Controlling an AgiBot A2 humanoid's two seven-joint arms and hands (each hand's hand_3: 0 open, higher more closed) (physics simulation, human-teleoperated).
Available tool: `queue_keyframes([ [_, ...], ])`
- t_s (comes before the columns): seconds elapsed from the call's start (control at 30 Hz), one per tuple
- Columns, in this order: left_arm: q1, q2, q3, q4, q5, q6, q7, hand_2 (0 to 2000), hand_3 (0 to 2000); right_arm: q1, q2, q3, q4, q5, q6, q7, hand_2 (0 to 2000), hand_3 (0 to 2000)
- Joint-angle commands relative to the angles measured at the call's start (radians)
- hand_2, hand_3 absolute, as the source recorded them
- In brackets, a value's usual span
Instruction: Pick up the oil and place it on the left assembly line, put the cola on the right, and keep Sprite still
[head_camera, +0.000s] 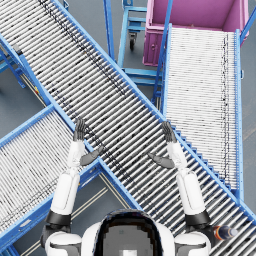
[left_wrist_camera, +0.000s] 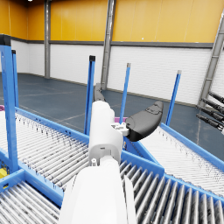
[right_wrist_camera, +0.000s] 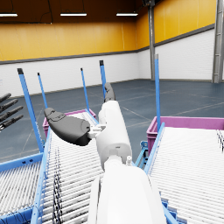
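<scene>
In the head view, our left hand and right hand hover over the central conveyor. Their fingers are spread and empty, poised, we judge, for arrivals. A bottle lies at that conveyor's near end; we cannot tell which drink it is. The left wrist view shows the left hand splayed and holding nothing. The right wrist view shows the same of the right hand.

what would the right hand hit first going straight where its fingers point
Nothing close: the right hand points across bare rollers; likely first a blue post beside the pink bin, depth unclear.
</scene>
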Motion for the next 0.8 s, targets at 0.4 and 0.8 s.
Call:
queue_keyframes([
  [0.4, 0.0, 0.0, 0.0, 0.0, 0.0, 0.0, 0.0, 0, 0, 0.0, 0.0, 0.0, 0.0, 0.0, 0.0, 0.0, 0, 0],
  [0.8, 0.0, 0.0, 0.0, 0.0, 0.0, 0.0, 0.0, 0, 0, 0.0, 0.0, 0.0, 0.0, 0.0, 0.0, 0.0, 0, 0],
])
